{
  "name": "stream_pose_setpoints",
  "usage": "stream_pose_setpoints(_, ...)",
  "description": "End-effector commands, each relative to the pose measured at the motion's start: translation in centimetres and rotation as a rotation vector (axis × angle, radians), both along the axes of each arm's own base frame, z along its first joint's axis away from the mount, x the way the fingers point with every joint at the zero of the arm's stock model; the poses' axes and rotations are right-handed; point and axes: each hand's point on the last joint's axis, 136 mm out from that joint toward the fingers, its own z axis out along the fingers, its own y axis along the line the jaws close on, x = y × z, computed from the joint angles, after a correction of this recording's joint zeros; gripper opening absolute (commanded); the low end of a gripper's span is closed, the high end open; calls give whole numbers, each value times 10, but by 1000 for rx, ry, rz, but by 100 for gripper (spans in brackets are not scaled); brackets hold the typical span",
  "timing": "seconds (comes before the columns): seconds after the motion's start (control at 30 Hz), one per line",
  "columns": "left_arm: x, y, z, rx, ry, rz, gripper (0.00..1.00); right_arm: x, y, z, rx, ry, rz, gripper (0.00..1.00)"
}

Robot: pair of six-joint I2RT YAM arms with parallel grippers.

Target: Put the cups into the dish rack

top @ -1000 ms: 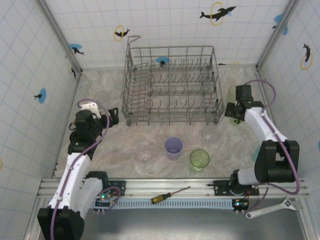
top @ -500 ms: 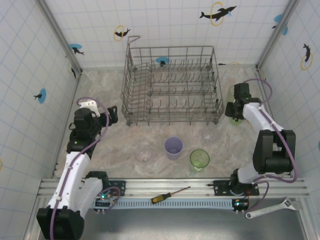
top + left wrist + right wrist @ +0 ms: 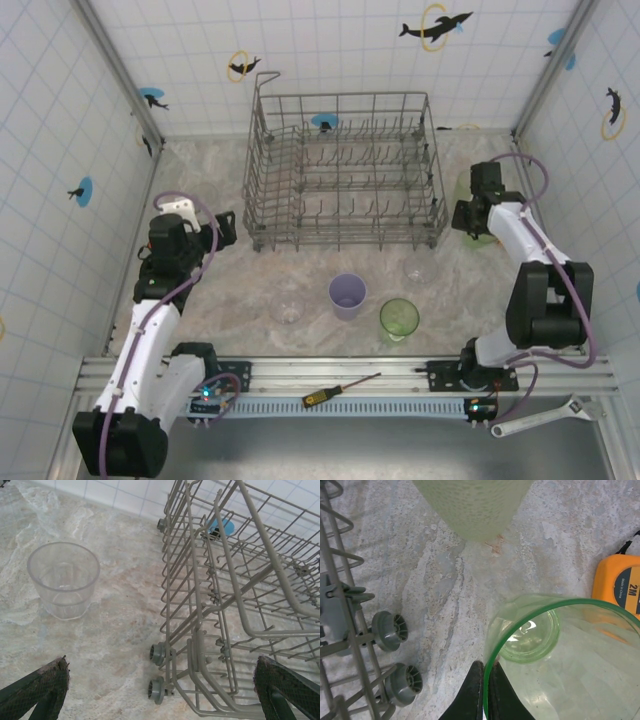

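Note:
My right gripper [image 3: 486, 672] is shut on the rim of a translucent green cup [image 3: 560, 670], one finger inside the wall and one outside. This is right of the dish rack [image 3: 262, 190], where the right gripper [image 3: 470, 222] sits low over the table. A second pale green cup [image 3: 472, 505] stands just beyond it. My left gripper [image 3: 161, 665] is open at the rack's [image 3: 235, 590] left front corner, with a clear cup [image 3: 63, 580] to its left. A lavender cup [image 3: 347, 296], a green cup [image 3: 399, 319] and two clear cups [image 3: 287, 303] [image 3: 420, 268] stand in front of the rack.
An orange tape measure [image 3: 617, 582] lies right of the held cup. The rack's grey wheels [image 3: 390, 630] are close on its left. A screwdriver [image 3: 340, 388] and a wrench [image 3: 545, 417] lie on the near rail. Tiled walls close in both sides.
My right gripper has closed on the green cup's rim, after edging slightly toward the back. The left arm has barely moved.

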Motion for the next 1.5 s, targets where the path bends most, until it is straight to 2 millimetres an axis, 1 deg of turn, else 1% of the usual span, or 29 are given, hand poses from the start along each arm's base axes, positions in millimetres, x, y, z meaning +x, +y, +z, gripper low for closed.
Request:
stream_pose_setpoints(0.0, 1, -6, 23, -33, -28, -20, 98, -4, 1, 32, 14, -73, -10, 0)
stream_pose_setpoints(0.13, 3, -7, 38, -54, -50, -13, 98, -2, 0, 68, 10, -171, -8, 0)
stream_pose_setpoints(0.27, 10, -8, 58, -84, -74, -4, 97, 4, -2, 116, -4, -253, -9, 0)
stream_pose_setpoints(0.37, 15, -12, 73, -104, -89, -20, 98, 13, 6, 152, 10, -333, 12, 0)
stream_pose_setpoints(0.43, 19, -12, 82, -111, -98, -22, 98, 19, 18, 174, 16, -380, 54, 0)
stream_pose_setpoints(0.57, 27, -16, 96, -146, -102, -28, 98, 34, 60, 210, 37, -448, 165, 0)
stream_pose_setpoints(0.63, 32, -22, 102, -181, -96, -47, 98, 40, 81, 223, 73, -483, 213, 0)
stream_pose_setpoints(0.67, 35, -25, 100, -202, -82, -56, 98, 43, 91, 228, 101, -500, 235, 0)
stream_pose_setpoints(0.7, 38, -28, 99, -222, -75, -68, 98, 47, 104, 232, 135, -515, 262, 0)
stream_pose_setpoints(0.73, 41, -30, 115, -239, -105, -80, 98, 49, 114, 233, 163, -522, 283, 0)
stream_pose_setpoints(0.83, 52, -39, 123, -310, -100, -103, 98, 60, 146, 228, 227, -506, 337, 0)
stream_pose_setpoints(0.93, 62, -51, 136, -408, -85, -146, 98, 68, 182, 221, 341, -498, 398, 0)
stream_pose_setpoints(1.07, 73, -64, 154, -481, -117, -191, 98, 78, 219, 222, 508, -542, 463, 0)
stream_pose_setpoints(1.17, 81, -73, 166, -495, -133, -209, 98, 87, 236, 223, 631, -562, 476, 0)
stream_pose_setpoints(1.23, 86, -80, 170, -518, -135, -223, 98, 93, 247, 224, 710, -564, 489, 0)
stream_pose_setpoints(1.27, 88, -85, 171, -533, -135, -238, 98, 92, 257, 225, 764, -560, 519, 0)
stream_pose_setpoints(1.37, 96, -101, 170, -579, -122, -275, 98, 91, 274, 234, 920, -605, 563, 0)
stream_pose_setpoints(1.47, 104, -119, 166, -614, -101, -310, 98, 86, 281, 245, 1067, -674, 587, 0)
